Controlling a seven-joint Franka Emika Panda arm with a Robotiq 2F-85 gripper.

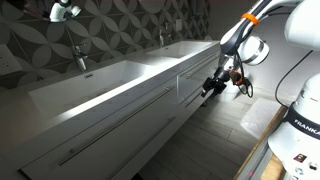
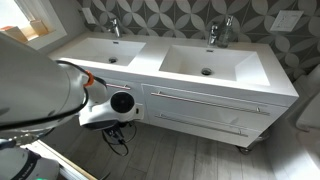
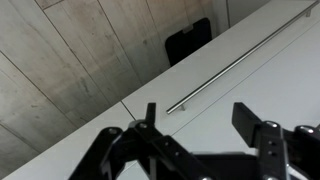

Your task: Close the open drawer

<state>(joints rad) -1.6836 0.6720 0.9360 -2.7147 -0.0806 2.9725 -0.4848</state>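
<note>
The white vanity (image 1: 120, 95) has long drawers with thin metal bar handles (image 2: 205, 95). In an exterior view my gripper (image 1: 213, 85) is right at the front of a lower drawer (image 1: 195, 80), which seems to stand slightly out from its neighbour. In the wrist view the gripper (image 3: 200, 120) is open and empty. Its two black fingers are spread against a white drawer front (image 3: 250, 75), just below a bar handle (image 3: 240, 52). In the other exterior view the arm's body (image 2: 60, 95) hides the gripper.
Two sinks with taps (image 2: 212, 35) sit in the vanity top. Wood-look floor (image 1: 215, 135) runs in front of the vanity. A dark block (image 3: 188, 42) stands on the floor by the vanity's lower edge. The robot base (image 1: 300, 125) is close by.
</note>
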